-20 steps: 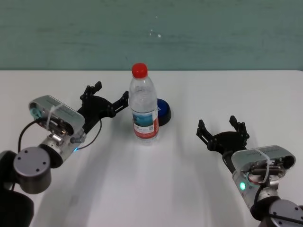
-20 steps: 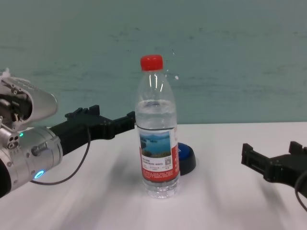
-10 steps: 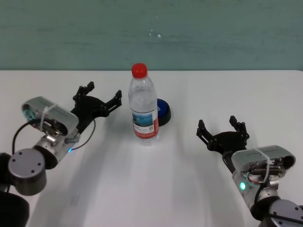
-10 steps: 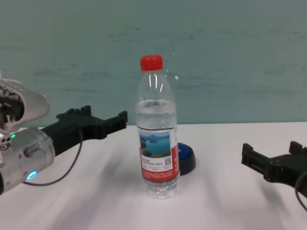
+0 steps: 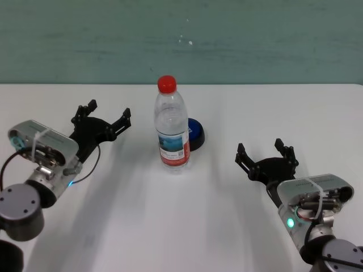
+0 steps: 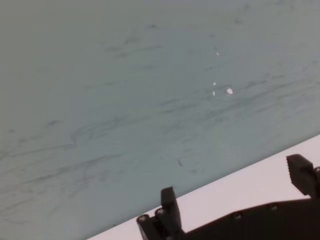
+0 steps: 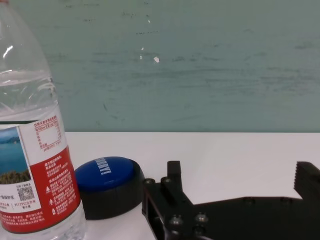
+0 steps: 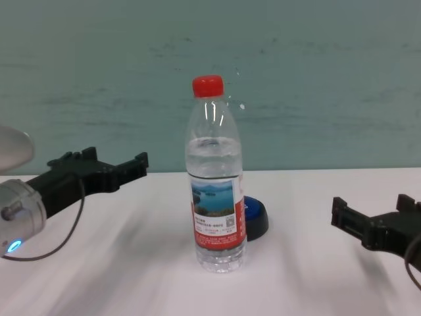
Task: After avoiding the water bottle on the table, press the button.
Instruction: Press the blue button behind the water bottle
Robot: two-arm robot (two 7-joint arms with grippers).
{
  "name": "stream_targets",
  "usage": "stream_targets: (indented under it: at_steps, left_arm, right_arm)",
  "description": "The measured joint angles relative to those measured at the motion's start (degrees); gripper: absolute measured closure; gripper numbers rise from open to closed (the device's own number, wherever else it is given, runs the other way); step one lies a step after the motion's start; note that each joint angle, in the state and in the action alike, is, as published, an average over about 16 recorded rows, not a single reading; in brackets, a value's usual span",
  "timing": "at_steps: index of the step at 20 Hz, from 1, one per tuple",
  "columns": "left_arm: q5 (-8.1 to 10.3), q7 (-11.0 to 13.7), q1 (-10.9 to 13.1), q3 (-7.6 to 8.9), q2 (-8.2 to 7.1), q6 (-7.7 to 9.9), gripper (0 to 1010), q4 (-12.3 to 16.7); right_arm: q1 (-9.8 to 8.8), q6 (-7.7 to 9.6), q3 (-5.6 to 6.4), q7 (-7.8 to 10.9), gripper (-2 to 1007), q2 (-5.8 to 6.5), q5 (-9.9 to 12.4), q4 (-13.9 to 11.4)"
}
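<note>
water bottle: you see the water bottle (image 5: 171,129) upright near the middle of the counter (image 5: 187,226), red cap on, clear liquid high inside; in the right wrist view its label (image 7: 35,172) shows a lake photo and a red band.
button: your button (image 5: 194,133) sits just behind the bottle toward your right side, blue dome on a black base; the head view shows the bottle partly covering it, and you cannot tell from the views whether they touch.
left gripper: your left gripper (image 5: 104,116) hangs above the counter well to the left of the bottle, apart from it, jaws spread wide and holding nothing; in the left wrist view you see only two black fingertips (image 6: 169,202), the white counter and the green wall.
right gripper: your right gripper (image 5: 266,153) sits low over the counter on the right, well apart from bottle and button, jaws wide open and empty, pointing toward the far wall.
wall: a teal wall (image 5: 255,39) runs behind the counter's far edge.
</note>
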State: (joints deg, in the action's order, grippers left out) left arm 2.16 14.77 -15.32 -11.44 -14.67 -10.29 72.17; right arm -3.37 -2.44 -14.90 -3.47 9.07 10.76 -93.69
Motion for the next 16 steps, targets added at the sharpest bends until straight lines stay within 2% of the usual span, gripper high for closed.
stream_targets:
  at_steps: [16]
  left_arm:
    - [1.75,-1.0,7.9,4.24,-0.99,1.07,0,9.0]
  right_arm:
    - [0.0,0.0,0.0,0.0,1,0.01,0.0,0.0]
